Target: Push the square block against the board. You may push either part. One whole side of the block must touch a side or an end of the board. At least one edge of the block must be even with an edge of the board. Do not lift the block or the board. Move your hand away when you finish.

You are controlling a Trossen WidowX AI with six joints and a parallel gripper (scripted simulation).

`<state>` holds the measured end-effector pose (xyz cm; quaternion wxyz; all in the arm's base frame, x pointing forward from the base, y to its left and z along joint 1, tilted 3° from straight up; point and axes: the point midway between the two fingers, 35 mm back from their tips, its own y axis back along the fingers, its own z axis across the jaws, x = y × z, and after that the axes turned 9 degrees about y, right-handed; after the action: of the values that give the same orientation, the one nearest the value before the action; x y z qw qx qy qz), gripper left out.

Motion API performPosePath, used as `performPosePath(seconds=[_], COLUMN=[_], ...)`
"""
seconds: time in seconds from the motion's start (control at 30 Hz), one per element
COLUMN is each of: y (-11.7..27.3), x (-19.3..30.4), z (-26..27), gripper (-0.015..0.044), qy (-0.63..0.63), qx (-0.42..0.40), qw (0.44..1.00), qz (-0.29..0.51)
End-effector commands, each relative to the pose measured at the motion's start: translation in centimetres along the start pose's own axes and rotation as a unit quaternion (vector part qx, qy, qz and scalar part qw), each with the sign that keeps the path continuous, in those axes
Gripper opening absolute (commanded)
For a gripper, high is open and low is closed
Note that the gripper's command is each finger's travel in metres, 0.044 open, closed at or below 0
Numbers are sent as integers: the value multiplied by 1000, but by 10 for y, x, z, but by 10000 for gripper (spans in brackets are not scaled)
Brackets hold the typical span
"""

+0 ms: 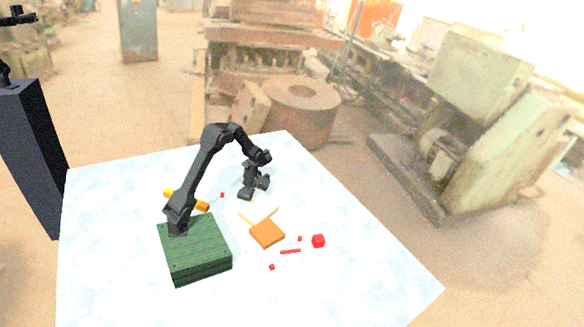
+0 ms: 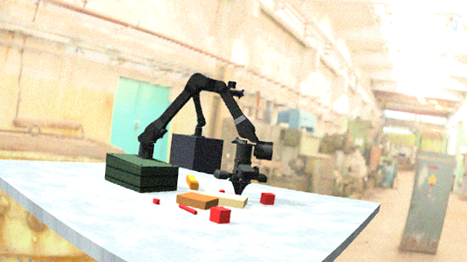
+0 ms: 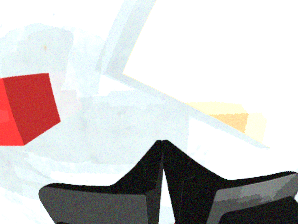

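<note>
The square orange block (image 1: 266,233) (image 2: 196,200) lies flat. The cream board (image 1: 258,212) (image 2: 233,201) lies flat just beyond it; its overexposed top fills the upper right of the wrist view (image 3: 225,50). Block and board are very close, their facing sides nearly parallel in the top view. I cannot tell whether they touch or whether edges are even. My gripper (image 2: 239,192) (image 3: 161,145) is shut and empty, pointing down low at the board's far side. In the wrist view its tips show in front of the board's edge, with a gap between.
A red cube (image 2: 267,198) (image 3: 37,107) stands beside the gripper. Another red cube (image 1: 318,240) (image 2: 219,215), a red stick (image 1: 290,251) (image 2: 187,209) and several tiny red cubes lie around the block. A yellow bar (image 1: 202,206) (image 2: 192,183) lies near the green base (image 1: 198,246) (image 2: 140,175).
</note>
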<state>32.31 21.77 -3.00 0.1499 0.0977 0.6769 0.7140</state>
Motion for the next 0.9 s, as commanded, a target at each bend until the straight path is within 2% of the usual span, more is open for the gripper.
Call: performPosePath(seconds=[0.0,0.27,0.33,0.43,0.63,0.87], y=[-1,-1,12,51,54,56], x=[7,19,14,14,13,-19], z=[1,4,5,5,4,7], gripper=[0,0,0,0,0,0], qy=[-2,-2,0,-2,1,111], qx=[1,1,0,1,1,1], qw=[1000,1000,1000,1000,1000,994], qz=[0,0,0,0,0,-1])
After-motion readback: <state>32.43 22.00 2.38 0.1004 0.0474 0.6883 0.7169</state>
